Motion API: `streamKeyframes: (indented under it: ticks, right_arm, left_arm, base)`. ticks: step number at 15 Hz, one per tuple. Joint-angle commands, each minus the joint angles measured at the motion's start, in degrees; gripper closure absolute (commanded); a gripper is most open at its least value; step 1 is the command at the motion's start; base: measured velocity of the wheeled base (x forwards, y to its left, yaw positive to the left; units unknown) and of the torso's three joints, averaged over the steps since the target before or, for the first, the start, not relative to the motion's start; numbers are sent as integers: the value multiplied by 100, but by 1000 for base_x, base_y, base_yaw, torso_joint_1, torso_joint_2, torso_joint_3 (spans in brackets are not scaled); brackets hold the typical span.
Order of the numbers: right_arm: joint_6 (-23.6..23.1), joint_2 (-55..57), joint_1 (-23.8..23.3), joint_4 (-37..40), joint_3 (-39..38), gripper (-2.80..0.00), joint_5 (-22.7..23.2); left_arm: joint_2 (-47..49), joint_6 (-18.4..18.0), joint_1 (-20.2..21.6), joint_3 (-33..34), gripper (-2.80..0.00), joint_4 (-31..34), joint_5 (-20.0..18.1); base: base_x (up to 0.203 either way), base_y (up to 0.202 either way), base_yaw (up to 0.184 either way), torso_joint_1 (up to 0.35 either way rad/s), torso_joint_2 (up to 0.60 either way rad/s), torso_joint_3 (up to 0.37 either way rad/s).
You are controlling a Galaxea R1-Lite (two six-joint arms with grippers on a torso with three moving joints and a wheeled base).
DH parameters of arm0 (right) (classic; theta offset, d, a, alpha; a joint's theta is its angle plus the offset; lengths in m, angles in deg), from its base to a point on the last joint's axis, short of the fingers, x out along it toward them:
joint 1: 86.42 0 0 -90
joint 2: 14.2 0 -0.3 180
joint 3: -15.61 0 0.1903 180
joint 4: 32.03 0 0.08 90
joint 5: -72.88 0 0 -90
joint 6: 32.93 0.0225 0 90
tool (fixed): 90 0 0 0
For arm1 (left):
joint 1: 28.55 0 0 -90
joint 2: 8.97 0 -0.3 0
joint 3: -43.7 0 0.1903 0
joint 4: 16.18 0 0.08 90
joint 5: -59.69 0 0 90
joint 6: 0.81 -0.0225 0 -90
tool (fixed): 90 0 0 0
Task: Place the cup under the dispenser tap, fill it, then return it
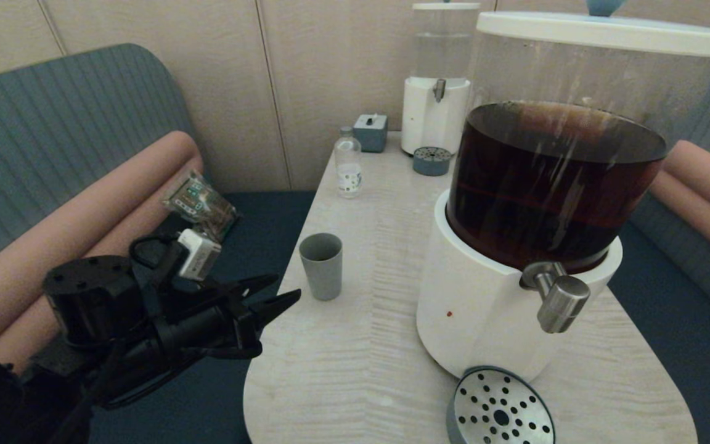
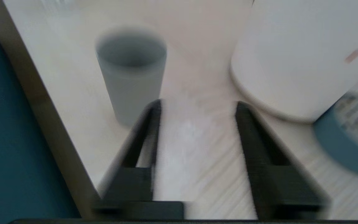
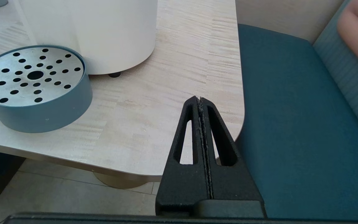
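Risk: my left tool [image 1: 272, 293], spread, lower left of head view, drawing back, could tip cup [image 1: 321, 265] off worktop [image 1: 367, 345] edge.

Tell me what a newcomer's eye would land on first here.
The large dispenser of dark brown liquid dominates the table's right side, its steel dispenser tap jutting above a perforated drip tray. Left of it the grey cup stands alone, with the open left gripper at the table's left edge, pointing toward it.
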State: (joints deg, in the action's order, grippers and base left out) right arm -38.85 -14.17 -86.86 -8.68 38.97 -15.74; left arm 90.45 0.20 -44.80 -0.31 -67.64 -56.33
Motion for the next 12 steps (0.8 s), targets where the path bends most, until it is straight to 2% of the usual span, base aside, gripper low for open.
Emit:
streamKeyframes:
  ticks: [1, 8, 10, 12]
  right_arm:
    - [-5, -20, 0, -6, -53, 0, 3]
    - [-5, -20, 0, 0, -53, 0, 3]
    - [-5, -20, 0, 2, -53, 0, 3]
    - [-5, -20, 0, -6, -53, 0, 3]
  left_arm:
    - [-717, 24, 7, 22, 0, -33, 4]
    - [-3211, 415, 132, 375, 0, -26, 698]
    - [-3949, 436, 371, 822, 0, -24, 731]
    - [-4789, 464, 667, 1360, 0, 2, 583]
  base:
    - [0, 0, 0, 0, 0, 0]
    - [0, 0, 0, 0, 0, 0]
    - [0, 0, 0, 0, 0, 0]
    - [0, 0, 0, 0, 0, 0]
